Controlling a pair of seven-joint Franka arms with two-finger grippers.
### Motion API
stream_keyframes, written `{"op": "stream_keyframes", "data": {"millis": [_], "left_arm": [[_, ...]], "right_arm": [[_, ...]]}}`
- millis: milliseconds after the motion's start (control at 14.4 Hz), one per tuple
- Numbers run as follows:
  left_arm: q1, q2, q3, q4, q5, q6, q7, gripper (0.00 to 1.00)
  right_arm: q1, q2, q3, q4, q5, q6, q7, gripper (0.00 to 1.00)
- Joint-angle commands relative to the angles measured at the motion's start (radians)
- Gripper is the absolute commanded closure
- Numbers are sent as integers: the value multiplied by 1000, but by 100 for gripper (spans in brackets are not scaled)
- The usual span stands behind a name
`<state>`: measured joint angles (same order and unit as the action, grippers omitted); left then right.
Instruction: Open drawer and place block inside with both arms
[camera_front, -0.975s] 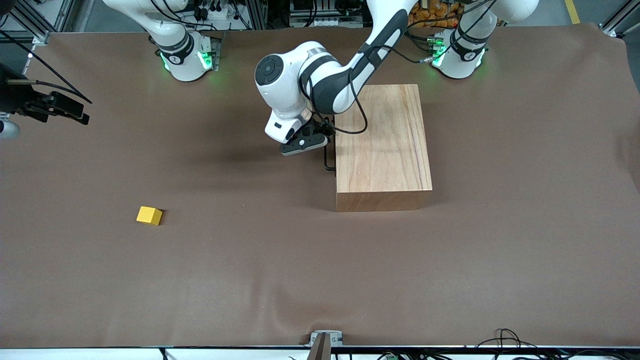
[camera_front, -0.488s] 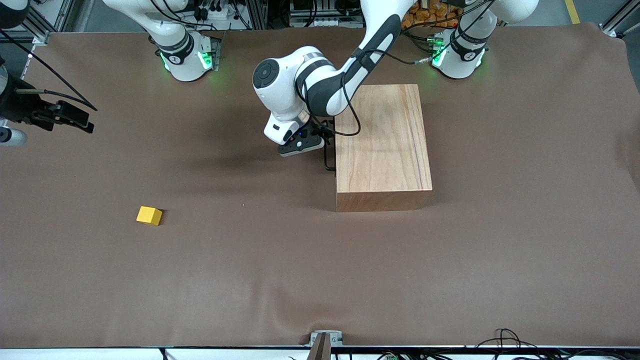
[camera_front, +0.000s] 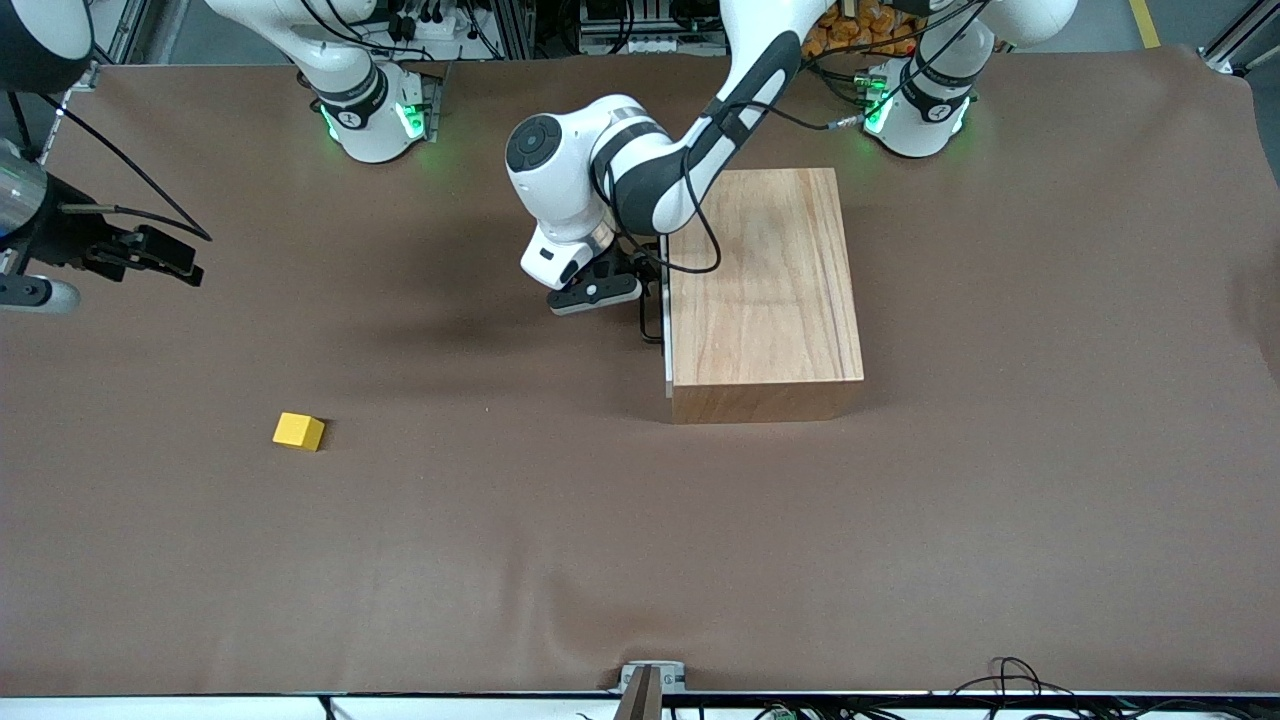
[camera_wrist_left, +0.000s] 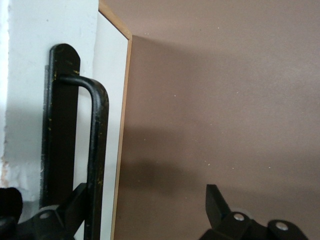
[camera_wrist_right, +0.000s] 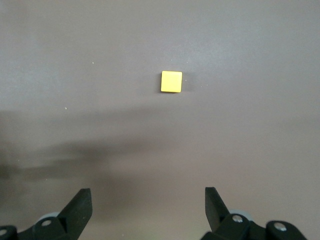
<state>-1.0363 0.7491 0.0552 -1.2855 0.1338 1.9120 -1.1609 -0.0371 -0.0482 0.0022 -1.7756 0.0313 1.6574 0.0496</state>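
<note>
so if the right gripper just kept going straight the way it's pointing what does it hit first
Probably bare table. The right gripper hangs open, pointing down at the brown cloth, and the block lies ahead of its fingertips rather than between them, so it would likely miss it.

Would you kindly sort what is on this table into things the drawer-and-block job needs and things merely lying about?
Belongs to the job:
- drawer, barely pulled out of the wooden box
- its black wire handle, hooked by a finger of the open left gripper
- yellow block on the table
- right gripper, open, above the table's right-arm end

Just lying about:
- brown table cover; nothing else loose
</note>
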Motion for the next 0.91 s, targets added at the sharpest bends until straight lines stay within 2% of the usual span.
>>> {"op": "stream_keyframes", "data": {"millis": [0,279,836], "left_arm": [[-8,26,2,22,23,62,-11,0],[-10,26,-1,25,20,104,-14,0],[-36,24,-9,28,15,151,-19,0]], "right_arm": [[2,-13,2,-54,-21,54,12,0],[0,25,2,-117,-21,156,7,0],[-10,252,-1,-107,-37,307,3,0]]}}
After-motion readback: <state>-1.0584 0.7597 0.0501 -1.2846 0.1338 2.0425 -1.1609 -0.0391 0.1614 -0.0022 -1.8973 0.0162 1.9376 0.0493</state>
